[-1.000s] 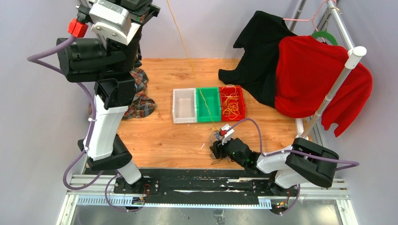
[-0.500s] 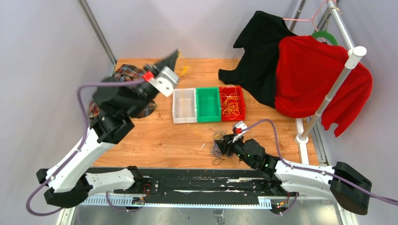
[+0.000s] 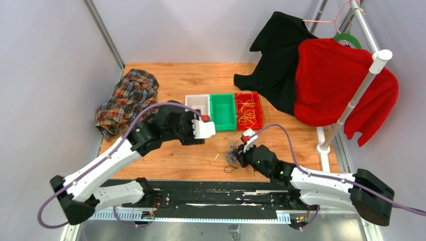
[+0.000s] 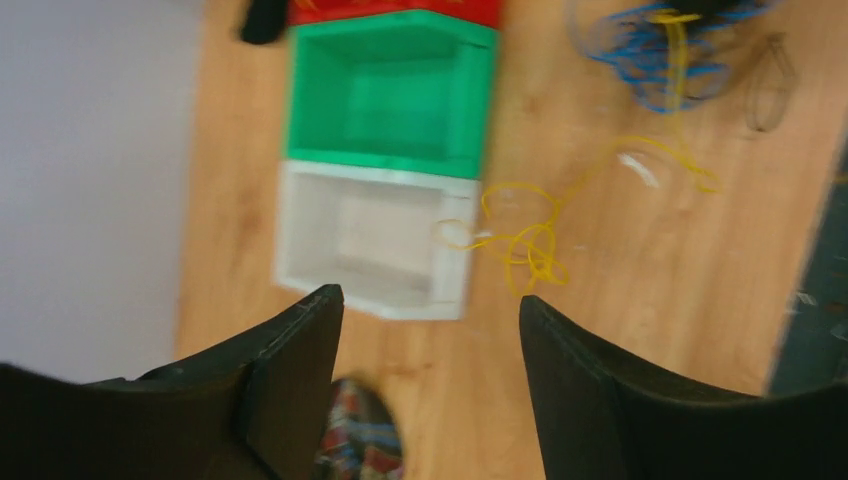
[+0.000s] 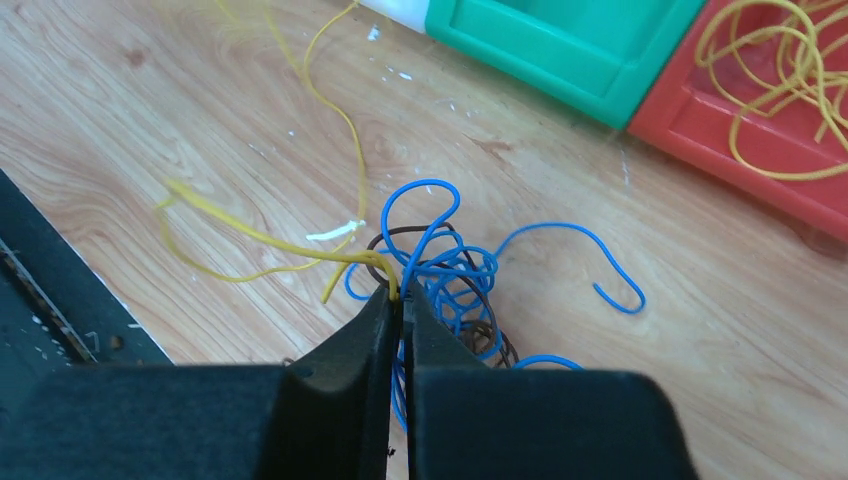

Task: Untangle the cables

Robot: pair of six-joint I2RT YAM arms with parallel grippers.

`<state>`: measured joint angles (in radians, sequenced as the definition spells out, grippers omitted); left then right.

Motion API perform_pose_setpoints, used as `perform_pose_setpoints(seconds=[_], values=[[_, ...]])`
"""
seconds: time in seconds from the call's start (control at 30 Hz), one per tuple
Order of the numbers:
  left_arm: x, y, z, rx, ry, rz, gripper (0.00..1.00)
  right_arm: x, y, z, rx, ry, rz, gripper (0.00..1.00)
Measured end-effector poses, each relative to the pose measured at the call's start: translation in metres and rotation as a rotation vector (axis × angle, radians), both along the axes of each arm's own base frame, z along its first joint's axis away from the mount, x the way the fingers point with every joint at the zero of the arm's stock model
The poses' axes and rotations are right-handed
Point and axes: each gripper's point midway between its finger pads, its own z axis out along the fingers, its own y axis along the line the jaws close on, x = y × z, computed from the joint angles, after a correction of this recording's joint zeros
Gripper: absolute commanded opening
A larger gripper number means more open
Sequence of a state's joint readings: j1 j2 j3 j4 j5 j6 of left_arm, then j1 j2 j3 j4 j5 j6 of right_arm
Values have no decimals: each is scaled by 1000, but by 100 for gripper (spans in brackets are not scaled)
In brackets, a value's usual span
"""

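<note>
The cables (image 3: pixel 232 156) lie as a small blue, dark and yellow tangle on the wooden table in front of the bins. In the right wrist view the blue loops (image 5: pixel 445 265) lie just beyond my right gripper (image 5: pixel 400 292). That gripper is shut on the tangle, where a yellow strand (image 5: pixel 260 240) meets the blue. From there the yellow strand trails over the table to loose loops (image 4: pixel 527 252) beside the white bin. My left gripper (image 4: pixel 430 300) hangs open and empty above the table near the white bin, left of the tangle (image 4: pixel 660 60).
White bin (image 3: pixel 189 113), green bin (image 3: pixel 222 96) and red bin (image 3: pixel 258 108) stand in a row; the red one holds yellow wire loops. A plaid shirt (image 3: pixel 125 98) lies at the back left. Black and red garments (image 3: pixel 331 80) hang on a rack at the right.
The left arm came down from high above, let go of the taut yellow strand and now hangs open by the white bin. The right gripper shut on the tangle.
</note>
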<state>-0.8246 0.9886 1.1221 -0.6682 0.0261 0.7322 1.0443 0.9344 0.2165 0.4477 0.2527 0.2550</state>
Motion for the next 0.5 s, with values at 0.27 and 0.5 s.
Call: perform_pose_setpoints(seconds=[0.27, 0.5], values=[[-41, -44, -100, 17, 439, -151, 78, 7, 33, 27, 30, 1, 60, 1], [-34, -71, -101, -129, 491, -120, 69, 4, 42, 35, 54, -2, 102, 1]])
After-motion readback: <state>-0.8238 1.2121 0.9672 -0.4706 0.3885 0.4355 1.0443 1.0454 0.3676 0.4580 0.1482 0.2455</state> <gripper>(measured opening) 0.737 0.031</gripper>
